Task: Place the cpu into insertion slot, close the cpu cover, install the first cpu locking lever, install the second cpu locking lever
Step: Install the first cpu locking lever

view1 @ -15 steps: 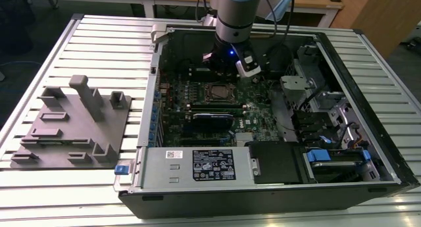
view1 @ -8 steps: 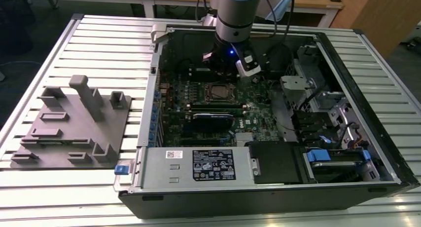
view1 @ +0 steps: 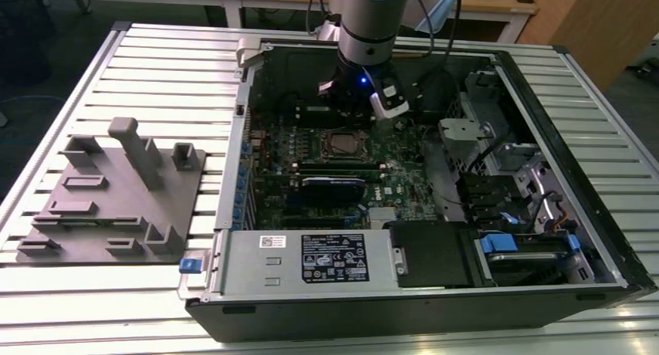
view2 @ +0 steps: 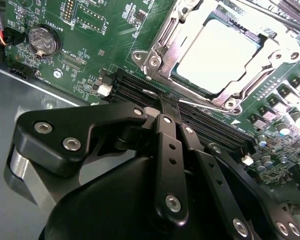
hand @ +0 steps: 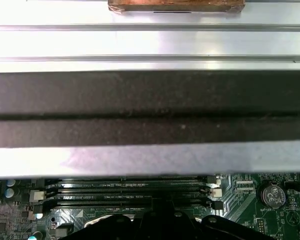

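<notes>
Resting on: the ribbed silver metal surface (view1: 134, 69), carrying the case and the fixture.
Case: a large black open computer case (view1: 576, 216) lies on its side on the surface, its interior facing up.
Fixture: a grey moulded plate with upright posts and pockets (view1: 113, 193) sits on the surface at the exterior view's left, just beside the case.
Board: the green motherboard (view1: 412, 177) covers the case floor; long black memory slots (view2: 135, 90) run across it between the socket and the gripper in the second wrist view.
Arm: the grey cylindrical robot arm (view1: 369, 15) reaches down into the far part of the case, above the board and just beyond the socket.
Gripper: the black linked-bar gripper (view2: 165, 102) hangs low over the memory slots, its fingertips at the socket's thin metal locking lever; its fingers (view2: 162, 107) are pressed together with nothing between them.
Cover: the thin metal square-framed cpu cover (view2: 262, 67) lies flat over the socket, its window framing the chip.
Slot: the insertion slot (view1: 338, 144) sits near the board's middle, with the chip seated in it.
Chip: the small flat square cpu with a bright silver-grey top (view2: 222, 52) shows through the cover's window.
Battery: a round silver coin cell (view2: 42, 40) stands on the board well apart from the socket.
</notes>
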